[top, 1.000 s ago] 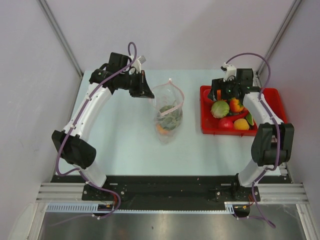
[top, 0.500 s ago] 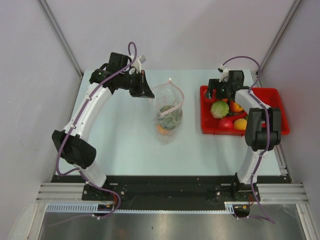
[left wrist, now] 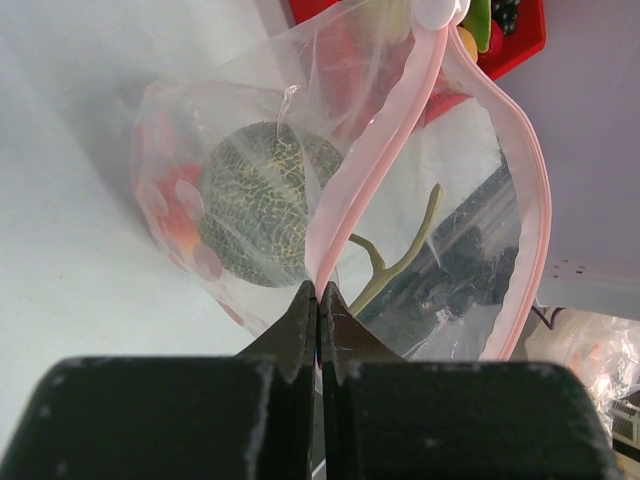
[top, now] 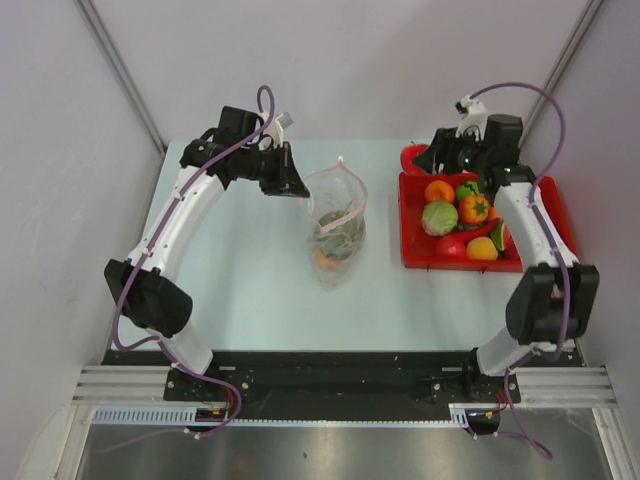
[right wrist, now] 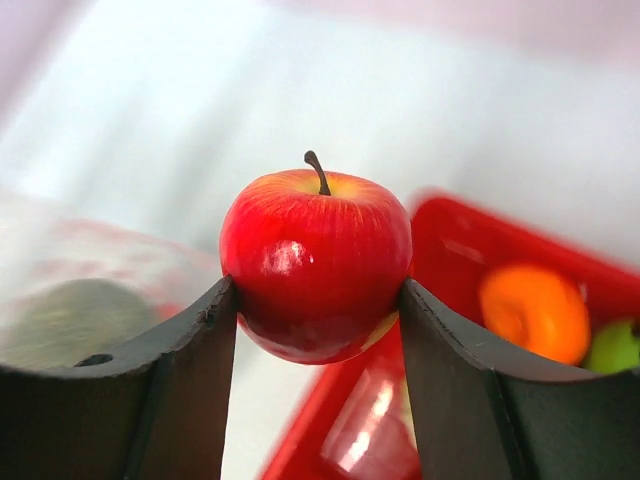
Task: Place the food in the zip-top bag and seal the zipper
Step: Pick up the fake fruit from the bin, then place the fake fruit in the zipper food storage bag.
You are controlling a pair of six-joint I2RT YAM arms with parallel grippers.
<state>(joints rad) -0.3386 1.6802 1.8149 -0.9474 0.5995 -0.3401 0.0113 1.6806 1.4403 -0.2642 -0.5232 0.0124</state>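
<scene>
Clear plastic, the bag (top: 335,225) sits on the pale blue-green desk (top: 240,270) with a melon (left wrist: 265,215) inside, its pink zipper (left wrist: 400,130) gaping and one rim pinched flat in the closed left gripper (left wrist: 318,297). The right gripper (right wrist: 318,290) clamps a red apple (right wrist: 315,262) at the far left corner of the red tray (top: 545,190), where more food (top: 440,217) lies. Lilac-grey walls (top: 350,70) close the desk in on three sides.
</scene>
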